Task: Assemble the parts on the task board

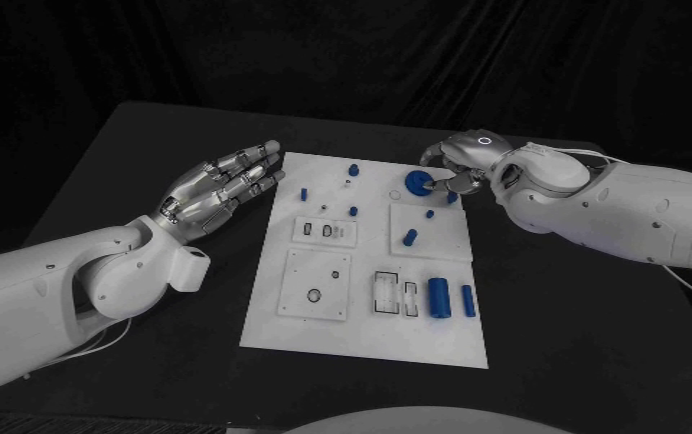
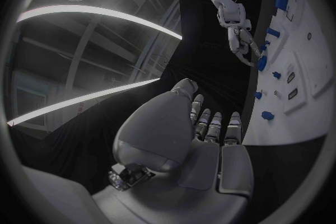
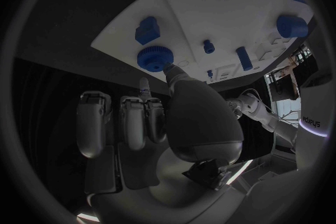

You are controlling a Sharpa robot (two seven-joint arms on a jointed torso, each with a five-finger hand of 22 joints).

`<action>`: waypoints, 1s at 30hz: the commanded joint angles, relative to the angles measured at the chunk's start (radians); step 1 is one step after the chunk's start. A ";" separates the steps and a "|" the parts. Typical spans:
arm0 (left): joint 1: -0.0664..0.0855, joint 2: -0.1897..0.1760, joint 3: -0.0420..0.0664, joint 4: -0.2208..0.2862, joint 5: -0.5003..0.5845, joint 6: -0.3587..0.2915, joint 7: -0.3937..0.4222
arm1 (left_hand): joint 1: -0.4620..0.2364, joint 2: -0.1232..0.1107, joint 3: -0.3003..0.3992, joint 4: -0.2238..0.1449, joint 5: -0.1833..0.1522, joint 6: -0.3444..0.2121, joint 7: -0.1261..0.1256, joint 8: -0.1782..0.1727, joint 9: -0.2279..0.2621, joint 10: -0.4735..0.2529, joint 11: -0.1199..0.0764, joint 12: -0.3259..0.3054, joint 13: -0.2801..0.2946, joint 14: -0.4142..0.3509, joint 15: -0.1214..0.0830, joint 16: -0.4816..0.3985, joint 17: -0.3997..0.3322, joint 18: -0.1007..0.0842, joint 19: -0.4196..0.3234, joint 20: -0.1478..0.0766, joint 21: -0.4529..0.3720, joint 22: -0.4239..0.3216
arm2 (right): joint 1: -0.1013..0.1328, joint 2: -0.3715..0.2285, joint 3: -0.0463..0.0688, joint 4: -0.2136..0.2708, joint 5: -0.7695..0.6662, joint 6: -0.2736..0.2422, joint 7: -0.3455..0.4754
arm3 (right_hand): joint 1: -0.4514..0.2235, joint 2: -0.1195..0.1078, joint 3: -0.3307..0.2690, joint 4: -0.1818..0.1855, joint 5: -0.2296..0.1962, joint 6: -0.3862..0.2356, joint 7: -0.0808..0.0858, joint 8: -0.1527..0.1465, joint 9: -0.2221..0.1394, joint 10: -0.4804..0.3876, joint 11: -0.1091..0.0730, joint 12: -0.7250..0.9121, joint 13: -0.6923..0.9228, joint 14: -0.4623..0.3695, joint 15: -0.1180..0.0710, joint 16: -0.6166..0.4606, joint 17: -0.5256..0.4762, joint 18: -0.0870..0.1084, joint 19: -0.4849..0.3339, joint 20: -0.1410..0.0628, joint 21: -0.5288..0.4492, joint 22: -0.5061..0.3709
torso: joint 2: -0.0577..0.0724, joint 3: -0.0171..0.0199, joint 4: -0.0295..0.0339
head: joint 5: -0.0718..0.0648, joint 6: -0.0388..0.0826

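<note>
Scanning near to far across the black counter now.
Board: white board lies flat mid-counter, between the two arms.
Near row: two blue cylinders lie side by side on the board's near right part, beside empty rectangular slots; a square plate with a ring hole sits to their left.
Middle: a short blue peg stands on the right-hand square plate; smaller blue pegs dot the board farther back.
Left robot hand: left robot hand hovers off the board's left edge, fingers stretched out and apart, holding nothing; the left wrist view shows the same flat palm.
Right robot hand: right robot hand is at the board's far right corner, fingertips around the blue knob.
Knob: round, ridged rim, seen close in the right wrist view, thumb tip against it, just beside a blue block on the board.
</note>
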 commanded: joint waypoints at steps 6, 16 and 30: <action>0.000 0.001 0.001 0.000 -0.002 0.020 0.007 | -0.002 -0.003 0.004 0.000 -0.003 -0.002 0.006 0.003 0.001 -0.003 0.007 0.003 0.000 -0.001 0.006 0.003 0.001 0.011 -0.002 0.006 0.004 0.001 | -0.012 0.018 0.000 -0.029 -0.001 0.053 -0.047 | -0.010 -0.004 -0.009 0.003 -0.019 -0.015 -0.001 0.015 0.007 0.105 0.005 0.003 0.263 0.105 0.008 0.003 0.263 -0.009 0.042 0.006 -0.009 0.188 | 0.000 -0.0003 -0.0001 | 0.002 -0.004; 0.000 0.003 0.001 -0.001 -0.002 0.024 0.006 | -0.002 -0.003 0.004 0.000 -0.003 -0.002 0.006 0.003 0.001 -0.003 0.007 0.003 0.000 -0.001 0.006 0.003 0.001 0.011 -0.002 0.006 0.004 0.001 | -0.018 0.037 0.001 -0.050 -0.001 0.093 -0.039 | -0.008 0.008 -0.002 0.000 0.034 0.000 0.002 0.046 0.017 0.105 0.008 0.003 0.263 0.105 0.010 0.003 0.263 -0.009 0.042 0.008 -0.011 0.189 | 0.000 -0.0002 0.0007 | 0.002 -0.009; -0.002 0.006 0.001 -0.010 -0.002 0.029 0.005 | -0.002 -0.003 0.007 -0.001 -0.003 -0.003 0.006 0.003 0.000 -0.004 0.007 0.003 0.000 -0.001 0.007 0.003 0.001 0.011 -0.002 0.006 0.003 0.001 | -0.025 0.043 0.001 -0.053 -0.001 0.090 0.007 | 0.023 0.007 0.074 -0.044 0.381 0.069 -0.017 0.147 0.076 0.105 -0.010 0.003 0.263 0.105 -0.006 0.003 0.263 -0.009 0.045 -0.006 -0.013 0.194 | 0.000 0.0000 0.0001 | 0.001 -0.017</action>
